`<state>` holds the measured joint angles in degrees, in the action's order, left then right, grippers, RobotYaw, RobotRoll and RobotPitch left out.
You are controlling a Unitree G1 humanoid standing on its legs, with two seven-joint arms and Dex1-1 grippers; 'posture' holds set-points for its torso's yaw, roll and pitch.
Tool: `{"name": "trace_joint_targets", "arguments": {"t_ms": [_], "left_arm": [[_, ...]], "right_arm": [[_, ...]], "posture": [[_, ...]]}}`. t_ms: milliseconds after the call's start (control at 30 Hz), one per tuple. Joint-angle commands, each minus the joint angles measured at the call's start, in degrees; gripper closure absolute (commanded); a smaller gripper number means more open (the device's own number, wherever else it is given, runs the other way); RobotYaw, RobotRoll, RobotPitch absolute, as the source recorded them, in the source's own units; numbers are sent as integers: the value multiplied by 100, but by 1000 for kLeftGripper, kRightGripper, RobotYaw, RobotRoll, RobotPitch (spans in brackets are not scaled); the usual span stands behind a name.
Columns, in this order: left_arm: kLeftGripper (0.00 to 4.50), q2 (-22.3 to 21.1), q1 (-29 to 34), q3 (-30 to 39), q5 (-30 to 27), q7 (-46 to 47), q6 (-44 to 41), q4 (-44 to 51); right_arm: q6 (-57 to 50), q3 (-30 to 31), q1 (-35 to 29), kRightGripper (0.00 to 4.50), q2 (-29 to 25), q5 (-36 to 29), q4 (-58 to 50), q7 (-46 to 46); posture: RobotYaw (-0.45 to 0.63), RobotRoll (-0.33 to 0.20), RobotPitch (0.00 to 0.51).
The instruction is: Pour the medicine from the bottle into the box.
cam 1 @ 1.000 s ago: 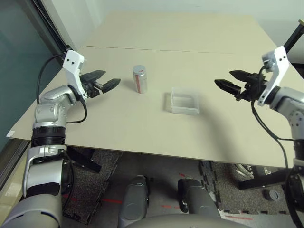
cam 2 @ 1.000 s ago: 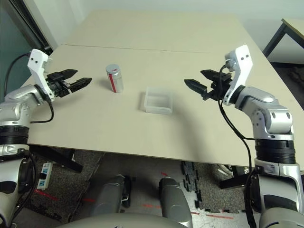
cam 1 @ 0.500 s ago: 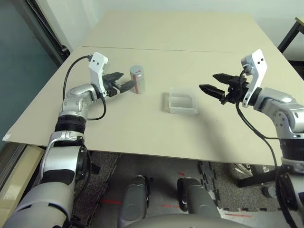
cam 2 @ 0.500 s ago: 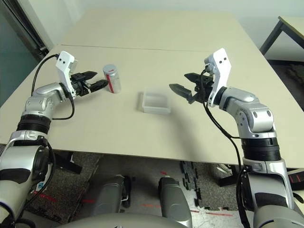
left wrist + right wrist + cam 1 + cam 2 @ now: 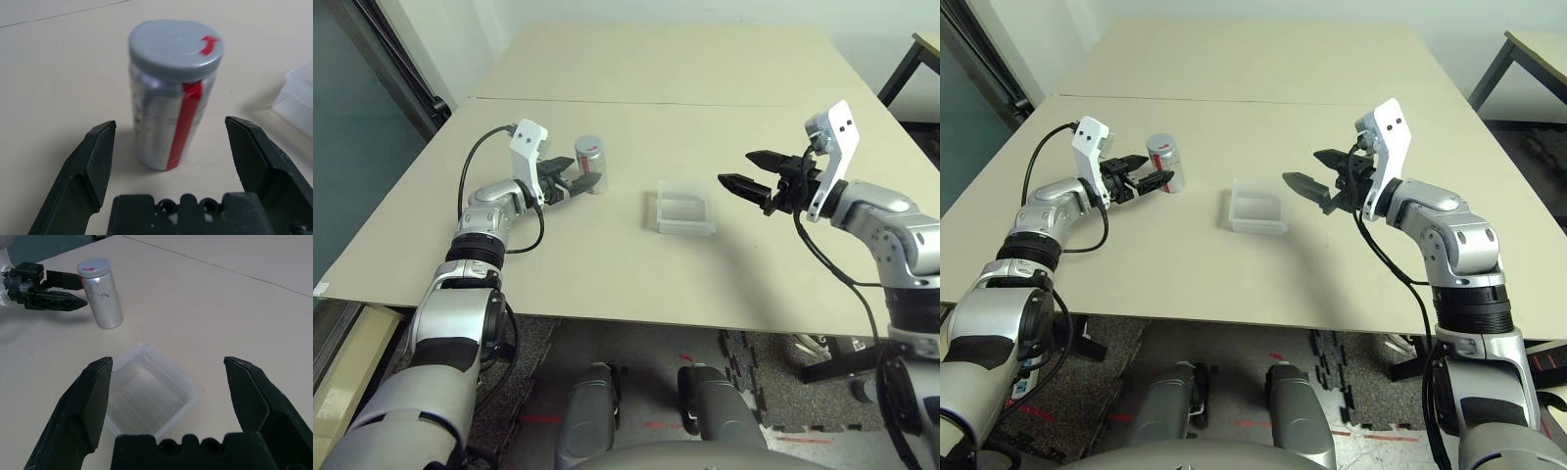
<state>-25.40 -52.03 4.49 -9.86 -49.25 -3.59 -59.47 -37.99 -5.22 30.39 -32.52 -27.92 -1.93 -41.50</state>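
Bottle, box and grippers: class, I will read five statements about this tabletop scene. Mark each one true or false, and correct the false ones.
1. The bottle stands upright with its grey cap on. True.
2. The left gripper is clamped shut on the bottle. False: its fingers are open, one on each side of the bottle, not touching it.
3. The box lies on the table between the bottle and the right gripper. True.
4. The box has a lid on it. False: it is open on top.
5. The right gripper holds the box. False: it is open and hovers beside the box, holding nothing.
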Motion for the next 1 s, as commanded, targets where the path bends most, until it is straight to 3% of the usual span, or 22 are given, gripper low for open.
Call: {"name": "trace_joint_targets", "arguments": {"t_ms": [33,1000], "left_arm": [[17,57,-130,23,93,51,171,-199],[17,468,-663,33,644,988,735,-1301]], "right_arm": [[-25,48,20,0,43,29,-86,40],[-48,8,30,0,175,-7,-258,247]], "posture": [[-80,0,101],[-117,0,79]]}}
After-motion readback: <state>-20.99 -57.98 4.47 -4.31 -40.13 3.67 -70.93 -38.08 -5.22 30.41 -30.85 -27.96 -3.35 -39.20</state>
